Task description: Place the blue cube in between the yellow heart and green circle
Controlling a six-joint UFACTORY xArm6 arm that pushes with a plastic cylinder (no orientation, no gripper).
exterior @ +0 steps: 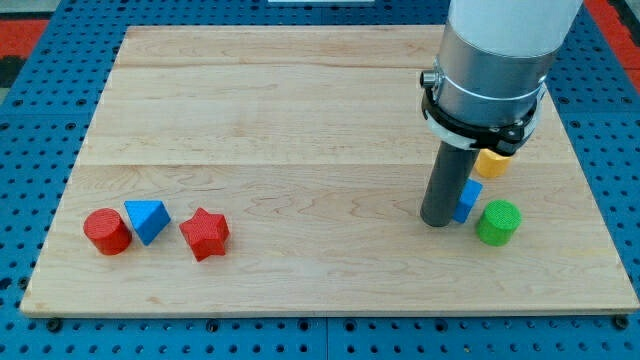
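Blue plastic cube [469,200] sat on the pale wooden worktop [300,120], between the yellow heart block [491,162] above and the green round block [498,222] below-right. My tip [437,222], a bare rod with no end effector jaws, touched the cube's left side.

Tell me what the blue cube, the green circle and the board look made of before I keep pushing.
Blue cube: looks like matte plastic, uniform saturated colour; mostly hidden behind my tip, which sits at its left side. Green circle: likely the same plastic, with faint ridging on its side, perhaps printed. Board: pale wood, with visible grain and plank seams, smooth satin finish.
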